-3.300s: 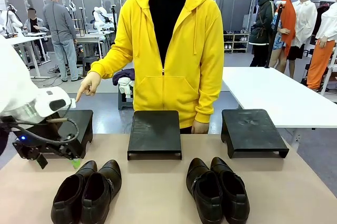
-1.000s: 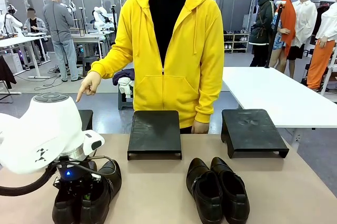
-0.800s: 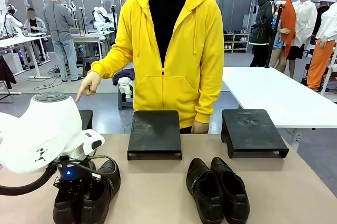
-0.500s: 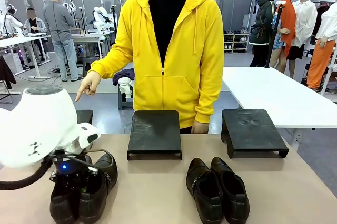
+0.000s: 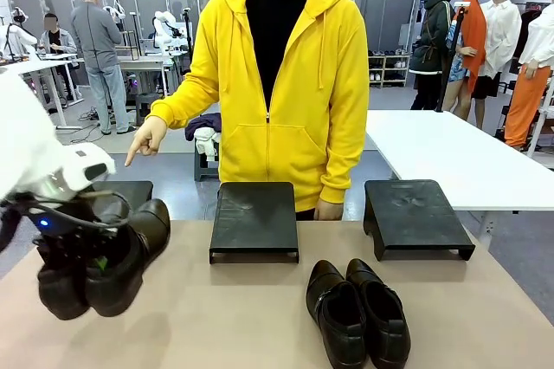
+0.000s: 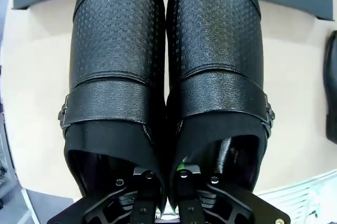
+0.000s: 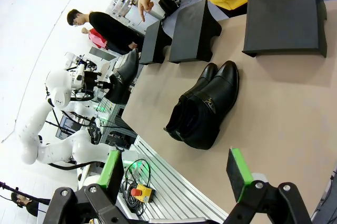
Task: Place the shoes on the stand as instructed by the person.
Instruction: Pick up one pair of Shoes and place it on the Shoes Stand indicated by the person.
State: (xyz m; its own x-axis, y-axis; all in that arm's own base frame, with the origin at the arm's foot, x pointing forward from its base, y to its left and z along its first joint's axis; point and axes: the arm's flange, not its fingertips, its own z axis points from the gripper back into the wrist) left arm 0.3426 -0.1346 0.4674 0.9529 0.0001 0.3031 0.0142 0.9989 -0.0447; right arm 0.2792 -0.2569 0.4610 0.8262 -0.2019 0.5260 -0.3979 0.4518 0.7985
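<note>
One pair of black shoes [image 5: 104, 256] hangs clear of the bench [image 5: 242, 317] at its left end, my left claw [image 6: 164, 177] clamped on the two inner walls pressed together. The second pair [image 5: 357, 313] sits on the bench, near the middle stand [image 5: 254, 217] and right stand [image 5: 415, 213]. My right claw [image 7: 176, 174] hovers wide apart, holding nothing. The person [image 5: 277, 83] points a hand [image 5: 145, 139] down toward the left stand [image 5: 130, 189].

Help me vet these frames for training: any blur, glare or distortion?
Front view: evenly lit, sharp except for motion blur on the left arm and held shoes, soft shadows under the resting pair of shoes. Left wrist view: held shoes crisp, sheen on the leather. Right wrist view: fisheye tilts and bends the table; upper left washed out.
</note>
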